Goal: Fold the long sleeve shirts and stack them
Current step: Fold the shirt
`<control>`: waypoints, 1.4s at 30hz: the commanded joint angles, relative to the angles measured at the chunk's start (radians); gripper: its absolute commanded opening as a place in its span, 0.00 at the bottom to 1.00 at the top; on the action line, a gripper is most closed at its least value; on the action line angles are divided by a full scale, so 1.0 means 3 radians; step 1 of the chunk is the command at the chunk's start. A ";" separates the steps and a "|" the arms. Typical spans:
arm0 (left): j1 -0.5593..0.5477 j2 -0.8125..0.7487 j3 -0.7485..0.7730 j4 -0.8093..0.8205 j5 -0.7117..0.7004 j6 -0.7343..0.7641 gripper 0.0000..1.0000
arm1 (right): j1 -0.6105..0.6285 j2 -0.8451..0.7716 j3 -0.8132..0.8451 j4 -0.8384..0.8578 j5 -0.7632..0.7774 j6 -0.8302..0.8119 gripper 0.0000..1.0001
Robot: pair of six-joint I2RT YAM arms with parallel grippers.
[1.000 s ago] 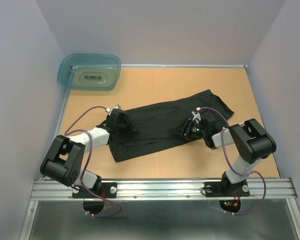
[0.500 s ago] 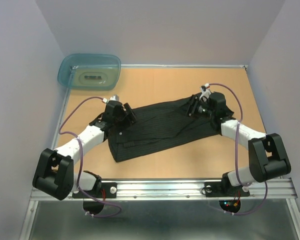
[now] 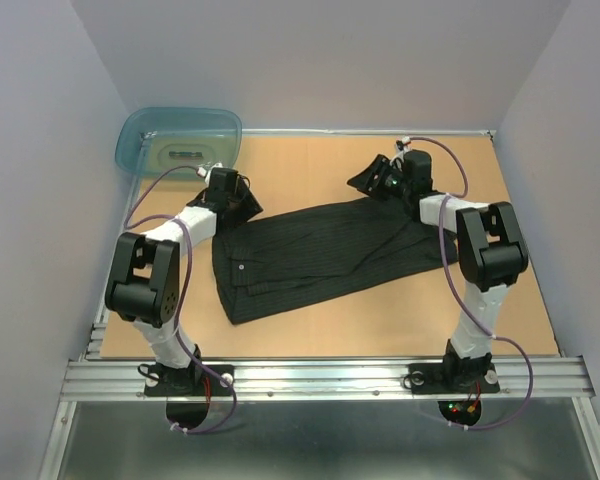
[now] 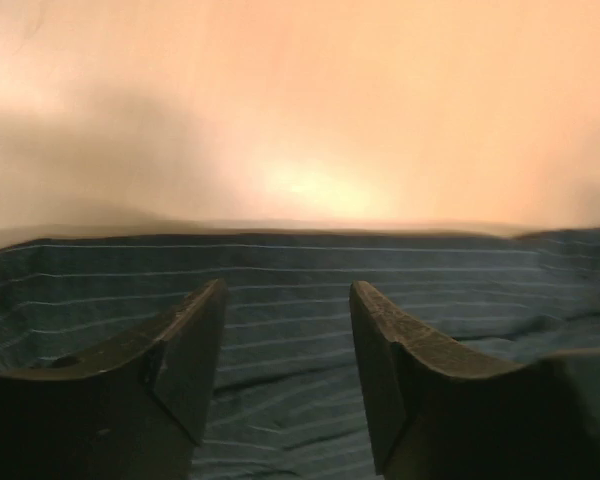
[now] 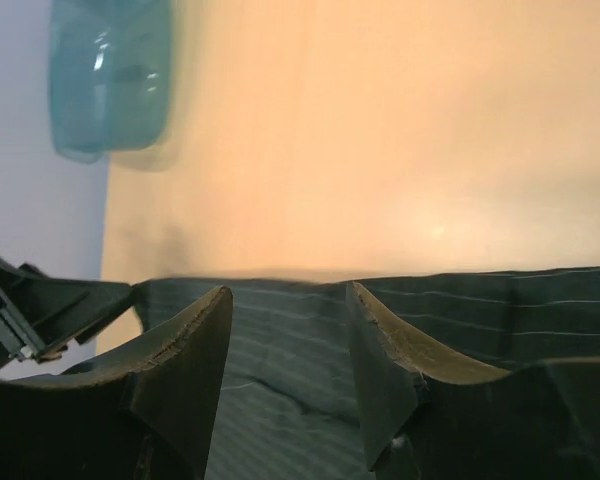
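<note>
One long sleeve shirt (image 3: 320,255), dark with thin pale stripes, lies flattened and slanted across the middle of the table. My left gripper (image 3: 248,205) hovers at the shirt's far left corner. My right gripper (image 3: 368,182) hovers just past its far right edge. In the left wrist view the left gripper (image 4: 285,285) has its jaws well apart, with striped cloth (image 4: 290,330) beneath and between them. The right gripper (image 5: 288,288) is likewise open above the cloth (image 5: 290,340), whose far edge runs straight across. Neither gripper pinches the cloth.
A translucent teal tub (image 3: 180,142) sits in the far left corner, also visible as the tub (image 5: 110,70) in the right wrist view. Bare orange table (image 3: 310,165) stretches behind the shirt. Walls enclose the left, right and far sides. The left arm (image 5: 40,300) shows at the right wrist view's left edge.
Both grippers have travelled from over the middle of the shirt to its far edge. The shirt's far right end, earlier spread toward the back, still lies there.
</note>
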 commanded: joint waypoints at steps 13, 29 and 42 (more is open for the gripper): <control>0.0568 0.0092 -0.0785 0.0387 0.0300 -0.0238 0.59 | -0.0941 0.0974 0.0160 0.0646 0.0321 0.0109 0.55; 0.0604 -0.0180 -0.0831 0.0315 0.0622 -0.0115 0.60 | -0.0416 0.0351 0.0206 0.0814 -0.0364 0.0364 0.55; 0.0609 -0.0379 -0.1030 0.0218 0.0551 -0.0100 0.60 | 0.1021 0.1172 0.0635 0.1643 -0.0420 0.0988 0.55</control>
